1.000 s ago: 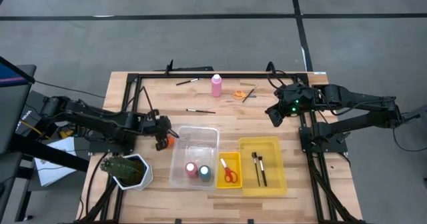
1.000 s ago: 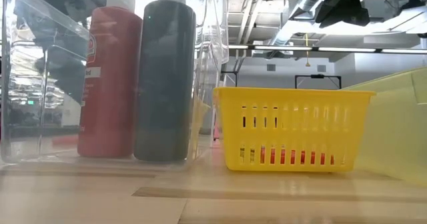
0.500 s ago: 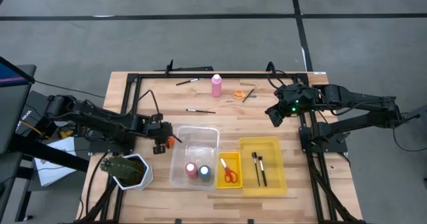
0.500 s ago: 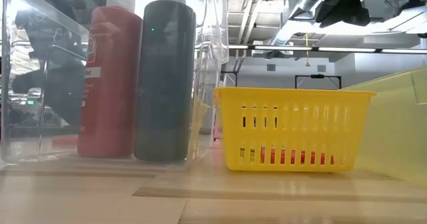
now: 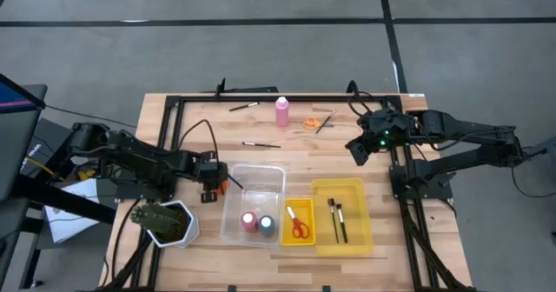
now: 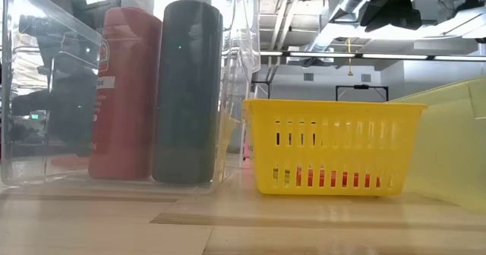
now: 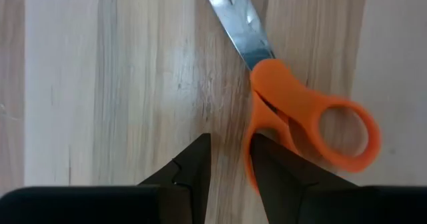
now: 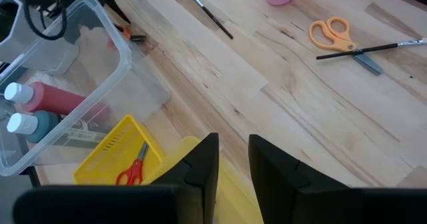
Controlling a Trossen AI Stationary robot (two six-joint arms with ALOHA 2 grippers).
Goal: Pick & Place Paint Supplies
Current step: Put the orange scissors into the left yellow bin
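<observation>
Sorting looks a little past halfway from where I sit. Starting at the left, my left gripper (image 7: pixel 230 141) hangs low over the bare wood just left of the clear bin (image 5: pixel 254 167). Its fingers stand a narrow gap apart with the rim of a scissors handle between them. A pair of orange-handled scissors (image 7: pixel 300 117) lies flat on the table right under that claw. One finger sits in a loop of the handle, with the loop's rim inside the gap, and the blades point away. I judge this pair not yet gripped and not yet binned.

Inside the clear bin stand a red paint bottle (image 5: pixel 249 221) and a dark blue paint bottle (image 5: pixel 267 225), both upright. Next right, the small yellow basket (image 5: pixel 286 222) holds red-handled scissors (image 5: pixel 300 228). The larger yellow bin (image 5: pixel 339 182) holds two paintbrushes (image 5: pixel 337 220) lying side by side.

Still loose on the far half of the table are a thin brush (image 5: pixel 244 106), another brush (image 5: pixel 261 143), the pink paint bottle (image 5: pixel 282 111), a second pair of orange scissors (image 5: pixel 311 122) and a brush (image 5: pixel 324 122) crossing beside them.

Farthest right, my right gripper (image 5: pixel 358 149) waits above the table, right of those loose items, fingers slightly parted and empty.
</observation>
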